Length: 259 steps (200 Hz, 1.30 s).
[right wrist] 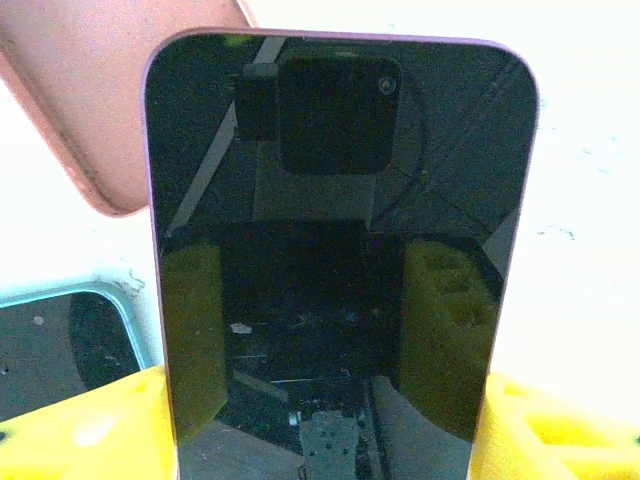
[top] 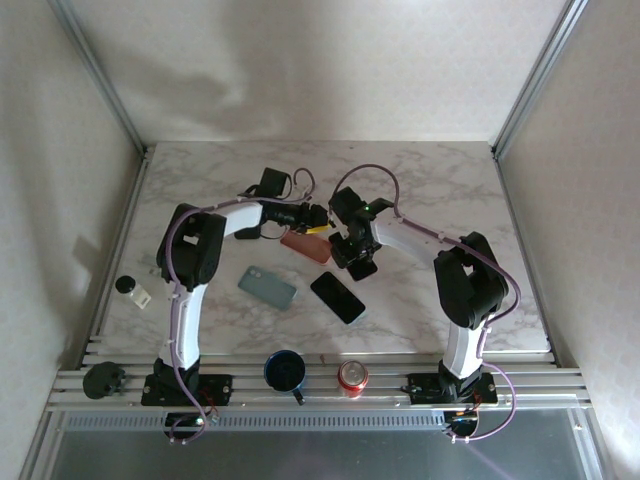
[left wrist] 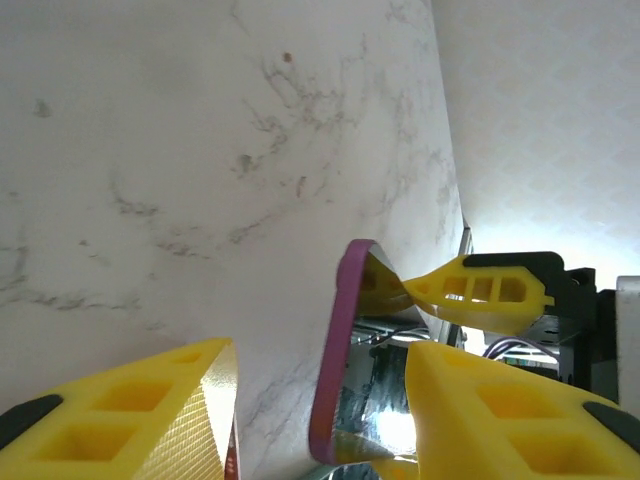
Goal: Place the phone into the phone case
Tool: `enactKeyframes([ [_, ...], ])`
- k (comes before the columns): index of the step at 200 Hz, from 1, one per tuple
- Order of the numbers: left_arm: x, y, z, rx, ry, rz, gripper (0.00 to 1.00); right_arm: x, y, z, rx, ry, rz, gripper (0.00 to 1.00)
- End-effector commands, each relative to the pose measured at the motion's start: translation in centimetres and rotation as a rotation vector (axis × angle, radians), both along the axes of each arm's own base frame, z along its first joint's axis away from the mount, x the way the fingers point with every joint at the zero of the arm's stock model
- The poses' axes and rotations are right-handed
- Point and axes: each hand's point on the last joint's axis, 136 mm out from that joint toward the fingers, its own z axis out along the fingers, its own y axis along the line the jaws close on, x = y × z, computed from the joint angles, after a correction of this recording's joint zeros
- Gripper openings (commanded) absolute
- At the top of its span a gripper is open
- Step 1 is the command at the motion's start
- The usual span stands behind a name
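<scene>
Far to the left of the pink phone case [top: 305, 245], by the table's side rail, a small white bottle [top: 133, 290] with a dark cap stands. Closer in, to the case's front left, a teal phone-shaped item [top: 267, 287] lies flat on the marble table [top: 440, 190]. Behind the case and a little left sits the left gripper's black housing [top: 272, 183] with its cable. Well in front of the case, at the near edge, stands a dark blue mug [top: 285, 372].

The left gripper [top: 318, 224] hovers just over the case's far right end. In its wrist view the yellow fingers [left wrist: 150, 400] stand apart, and a purple phone edge rises in the gap between them, clear of both.

Just right of the case, the right gripper [top: 352, 250] clamps the phone [right wrist: 340, 250] by its long sides, one yellow finger on each. The dark screen faces the wrist camera. The case lies beyond the phone's top left corner, so the phone is out of the case.

To the case's front right, a second black phone [top: 337, 297] lies flat. A red can [top: 352, 376] stands at the near edge.
</scene>
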Motion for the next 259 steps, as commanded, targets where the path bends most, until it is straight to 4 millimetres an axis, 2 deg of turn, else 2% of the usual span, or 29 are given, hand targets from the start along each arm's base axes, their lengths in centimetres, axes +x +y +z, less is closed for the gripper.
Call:
enactKeyframes([
  [1, -0.9, -1.1, -0.7, -0.018, 0.024, -0.061, 0.48, 0.0, 0.6, 2.1, 0.022, -0.036, 0.021, 0.58],
  [41, -1.9, -2.0, -1.8, 0.012, 0.039, -0.090, 0.47, 0.1, 0.8, 2.4, 0.021, -0.041, 0.027, 0.58],
  [188, -3.8, -3.7, -1.2, -0.027, 0.043, -0.148, 0.40, 0.3, 1.2, 3.4, 0.044, -0.054, 0.029, 0.58],
  [228, -4.1, -4.1, -1.2, -0.028, 0.044, -0.156, 0.30, 0.2, 1.1, 3.7, 0.047, -0.057, 0.029, 0.58],
  [245, -4.2, -4.2, -0.8, -0.038, 0.039, -0.159, 0.19, 0.2, 1.2, 3.9, 0.052, -0.061, 0.030, 0.58],
  [259, -4.1, -4.3, -0.4, -0.053, 0.035, -0.156, 0.05, 0.1, 1.1, 3.9, 0.053, -0.061, 0.029, 0.58],
])
